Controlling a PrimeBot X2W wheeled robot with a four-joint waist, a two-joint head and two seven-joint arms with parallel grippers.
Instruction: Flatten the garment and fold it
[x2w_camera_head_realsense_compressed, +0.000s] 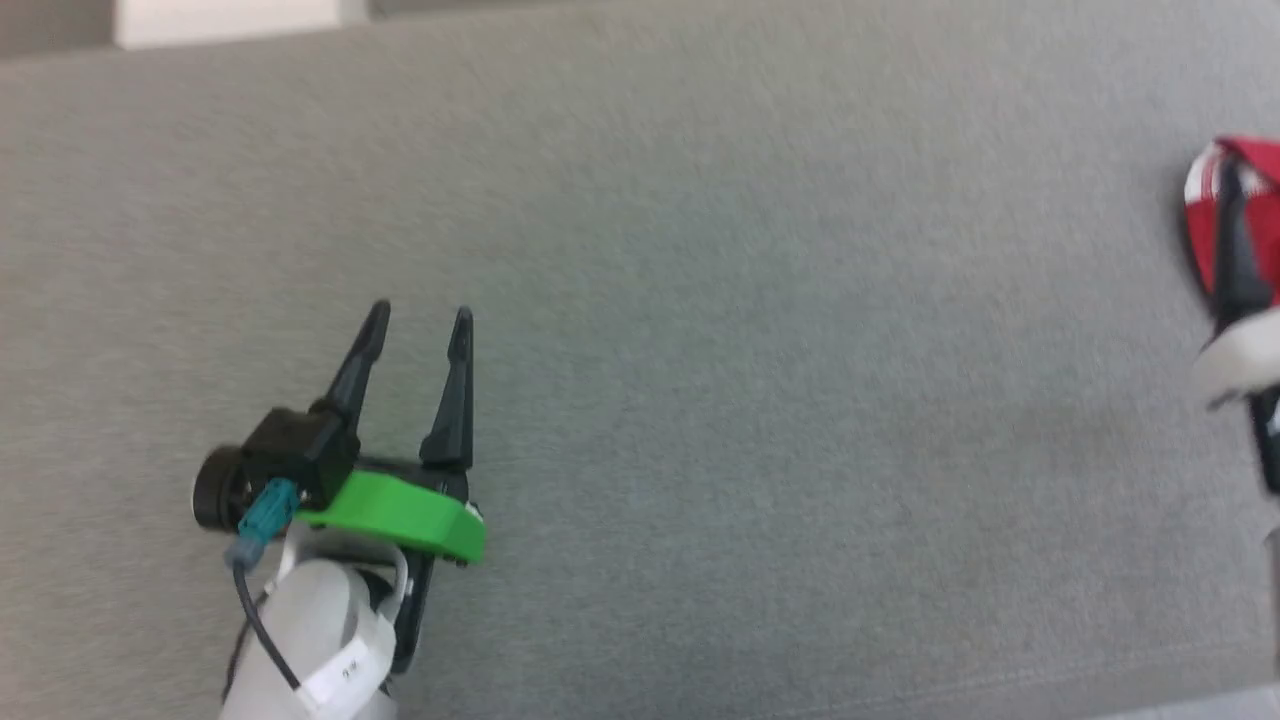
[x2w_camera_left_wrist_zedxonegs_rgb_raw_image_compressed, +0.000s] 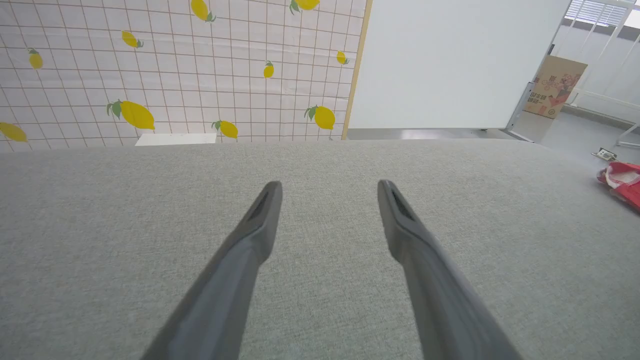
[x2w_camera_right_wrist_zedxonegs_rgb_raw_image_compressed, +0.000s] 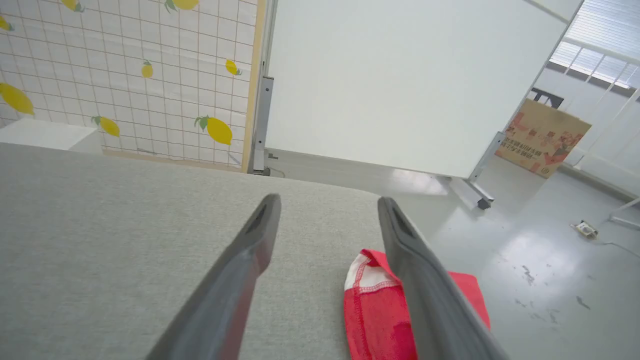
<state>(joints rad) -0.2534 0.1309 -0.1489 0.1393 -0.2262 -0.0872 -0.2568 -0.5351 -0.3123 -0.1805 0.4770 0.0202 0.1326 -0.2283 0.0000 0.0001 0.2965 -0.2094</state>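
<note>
Head view gives me mostly the grey padded table, a broad bare stretch that I judge is kept free as the surface for spreading cloth. The garment sits far off at the table's right edge, a small bunched red heap with white trim, not flattened at all. In the right wrist view the garment lies close to the corner, and I cannot tell whether part of it hangs over the side. My right gripper is over it with the fingers spread wide and nothing pinched; one finger crosses above the red cloth, so I read this arm as the one working the heap. My left gripper hangs low over bare table, well apart from the cloth, jaws released and holding nothing, on the move, probably for an edge to take. Beyond the table stand a lemon-print screen and a white panel, then a cardboard box on the floor, all clear of my reach. Nothing blocks the table; my concern is the cloth sitting so near the edge.
</note>
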